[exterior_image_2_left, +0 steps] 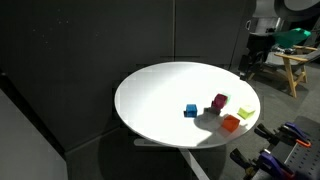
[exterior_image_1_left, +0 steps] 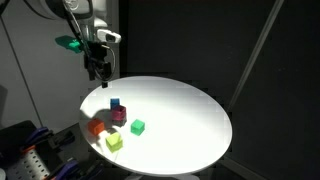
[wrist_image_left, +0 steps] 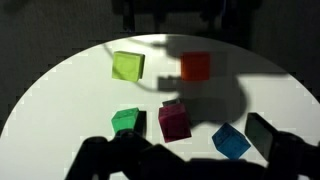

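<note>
Pincer: its dark fingers (wrist_image_left: pixel 110 160) filled the bottom edge of the wrist view, and the jaws stood wide apart with nothing between them.
Pincer position: the pincer (exterior_image_1_left: pixel 97 70) hung high over the rim of the surface, clear of every block. An exterior view showed it (exterior_image_2_left: pixel 247 66) at that same edge.
Surface: a round white tabletop (exterior_image_1_left: pixel 190 110) was brightly lit against a dark backdrop, and it showed in both exterior views (exterior_image_2_left: pixel 160 95) and in the wrist view (wrist_image_left: pixel 60 100).
Nearest block: a small blue cube (wrist_image_left: pixel 230 140) lay on the surface on the pincer's side of the cluster. It was untouched, and it showed in both exterior views (exterior_image_1_left: pixel 115 103) (exterior_image_2_left: pixel 190 111).
Beside it: a magenta cube (wrist_image_left: pixel 174 120) sat near the blue one with a gap between them (exterior_image_1_left: pixel 119 115) (exterior_image_2_left: pixel 219 103).
Green block: a small green cube (wrist_image_left: pixel 126 121) stood just beside the magenta cube, on the side away from the blue one (exterior_image_1_left: pixel 138 126).
Far row: a yellow-green cube (wrist_image_left: pixel 128 66) and an orange-red cube (wrist_image_left: pixel 195 66) lay beyond the others, apart from each other (exterior_image_1_left: pixel 114 142) (exterior_image_1_left: pixel 98 127).
Shadow: the arm's dark shadow fell across the surface between the two rows.
</note>
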`<move>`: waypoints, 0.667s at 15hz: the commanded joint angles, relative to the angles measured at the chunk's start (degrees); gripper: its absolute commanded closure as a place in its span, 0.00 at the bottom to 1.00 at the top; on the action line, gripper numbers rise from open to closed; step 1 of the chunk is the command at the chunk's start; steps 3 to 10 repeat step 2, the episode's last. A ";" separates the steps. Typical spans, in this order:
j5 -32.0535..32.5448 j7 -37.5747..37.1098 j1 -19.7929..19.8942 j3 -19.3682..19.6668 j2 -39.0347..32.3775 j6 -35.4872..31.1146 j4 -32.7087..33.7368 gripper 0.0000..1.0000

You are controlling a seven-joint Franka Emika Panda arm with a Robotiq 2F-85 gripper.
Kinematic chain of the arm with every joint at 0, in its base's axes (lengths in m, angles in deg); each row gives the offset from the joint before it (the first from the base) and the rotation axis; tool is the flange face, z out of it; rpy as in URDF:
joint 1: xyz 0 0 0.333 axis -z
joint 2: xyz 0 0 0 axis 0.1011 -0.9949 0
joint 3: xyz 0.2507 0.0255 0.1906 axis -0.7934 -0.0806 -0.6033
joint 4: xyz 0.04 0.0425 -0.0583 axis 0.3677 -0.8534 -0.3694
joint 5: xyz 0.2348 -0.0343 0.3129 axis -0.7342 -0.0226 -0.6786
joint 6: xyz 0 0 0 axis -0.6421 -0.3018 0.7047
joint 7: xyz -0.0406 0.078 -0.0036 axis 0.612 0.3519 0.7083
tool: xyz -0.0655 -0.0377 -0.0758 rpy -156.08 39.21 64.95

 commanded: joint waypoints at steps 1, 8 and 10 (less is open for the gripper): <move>-0.32 0.28 0.69 -0.68 0.01 0.08 0.05 0.00; -0.32 0.29 0.69 -0.68 0.01 0.08 0.04 0.00; -0.32 0.29 0.69 -0.68 0.01 0.08 0.04 0.00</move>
